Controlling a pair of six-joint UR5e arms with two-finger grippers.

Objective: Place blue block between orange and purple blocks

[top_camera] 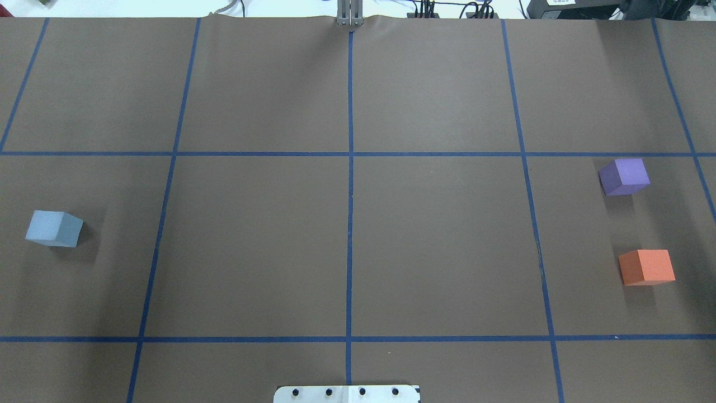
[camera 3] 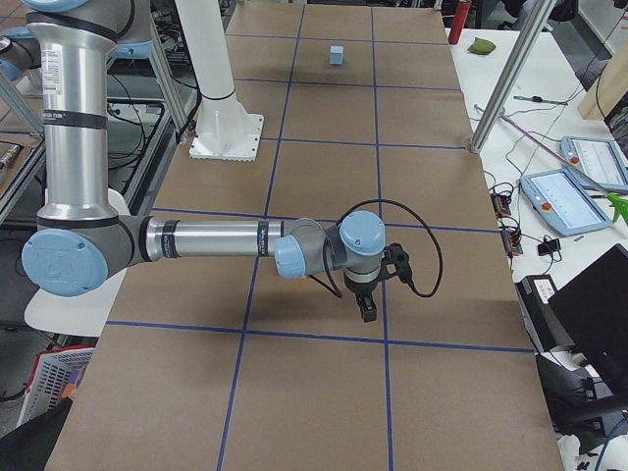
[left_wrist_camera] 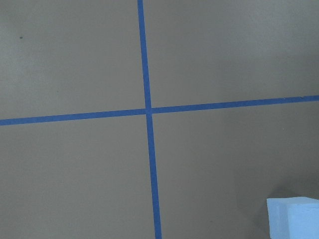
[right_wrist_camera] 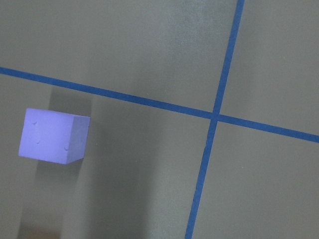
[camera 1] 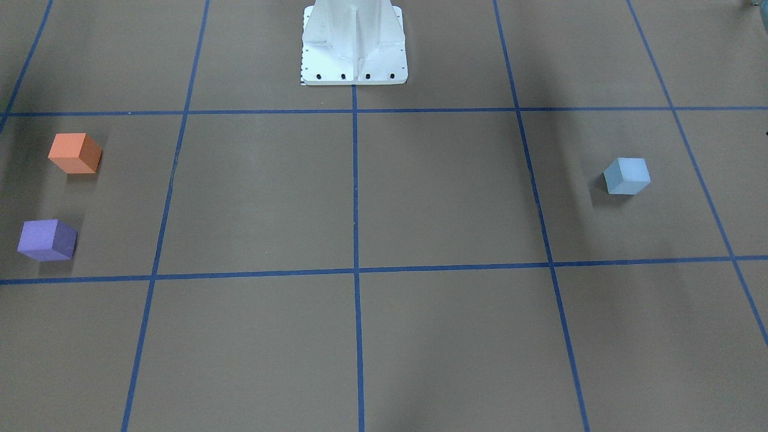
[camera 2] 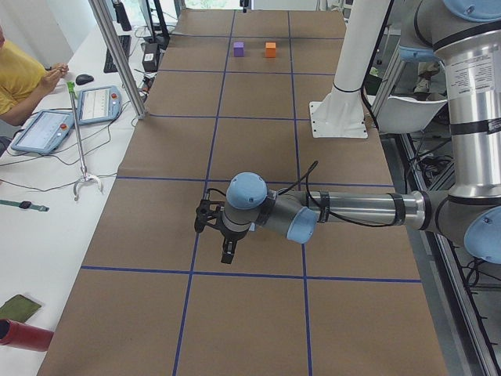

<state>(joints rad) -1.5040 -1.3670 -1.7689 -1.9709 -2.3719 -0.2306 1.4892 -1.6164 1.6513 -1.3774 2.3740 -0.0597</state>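
The blue block point(top_camera: 54, 228) lies near the left edge of the worktop point(top_camera: 347, 240), about midway between its near and far edges. The orange block point(top_camera: 646, 267) and purple block point(top_camera: 624, 176) stand near the right edge, apart from each other, with the purple one farther from the robot's base. The blue block is a cube, so no long axis is offered; it is set slightly askew to the tape lines. The left arm is judged the nearer. In its wrist view only a corner of the block is caught, at the lower right of the frame, so the left pincer point(camera 2: 227, 252) is taken to hang beside the block rather than over it. The right pincer point(camera 3: 366, 310) hangs at the far end, with the purple block in its wrist view. Both pincers are shown only from the side, so their opening cannot be told. Nothing is held or touched, since all three blocks lie free.
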